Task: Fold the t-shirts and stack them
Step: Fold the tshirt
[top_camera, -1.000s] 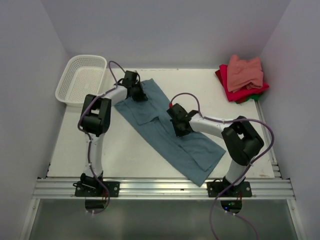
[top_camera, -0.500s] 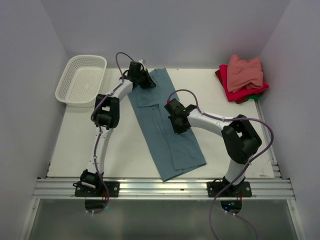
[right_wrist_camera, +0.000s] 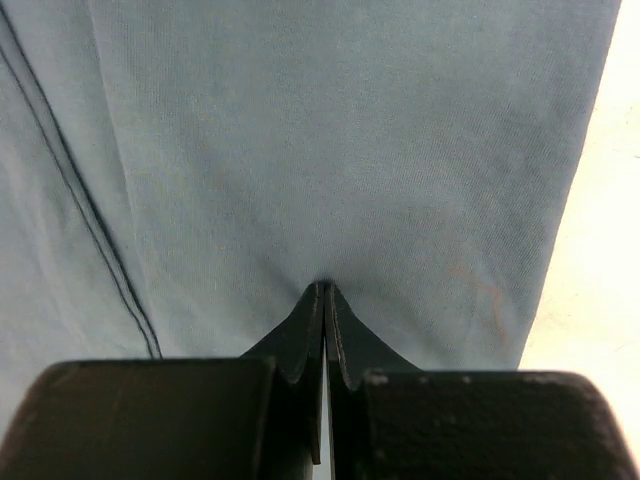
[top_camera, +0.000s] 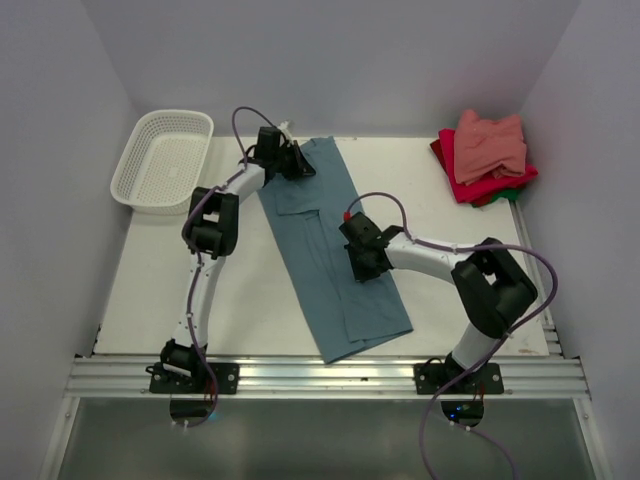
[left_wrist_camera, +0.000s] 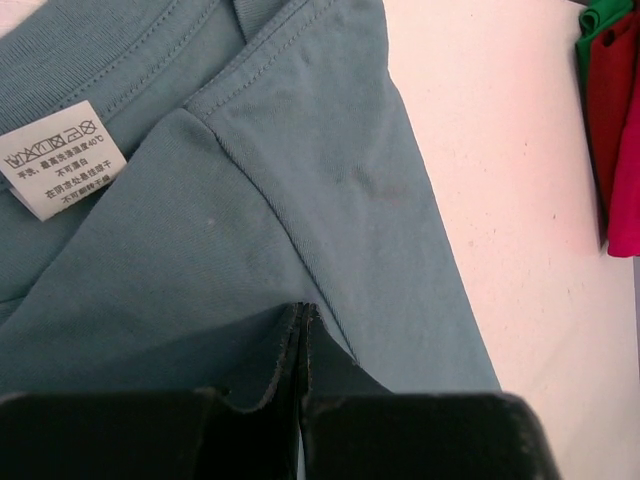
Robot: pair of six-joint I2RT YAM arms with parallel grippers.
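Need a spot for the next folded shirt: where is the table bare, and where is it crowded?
Bare table lies between the teal t-shirt and the folded shirt stack, and a strip between the white mesh basket and the near rail. Crowded: the middle, where the left gripper and right gripper pinch the t-shirt.

From above, my left gripper [top_camera: 300, 165] is covering the collar end of the dusty teal-blue cotton t-shirt [top_camera: 325, 250], and my right gripper [top_camera: 366, 270] hides a patch of its right edge. On the left wrist view the white care label [left_wrist_camera: 62, 155] has print too small for me to read. The frame's right edge chops off the folded green t-shirt [left_wrist_camera: 598, 25], dark red t-shirt [left_wrist_camera: 610, 110] and crimson t-shirt [left_wrist_camera: 628, 200]. Both wrist views crop the teal-blue shirt, so I can't see its hem or sleeves there.
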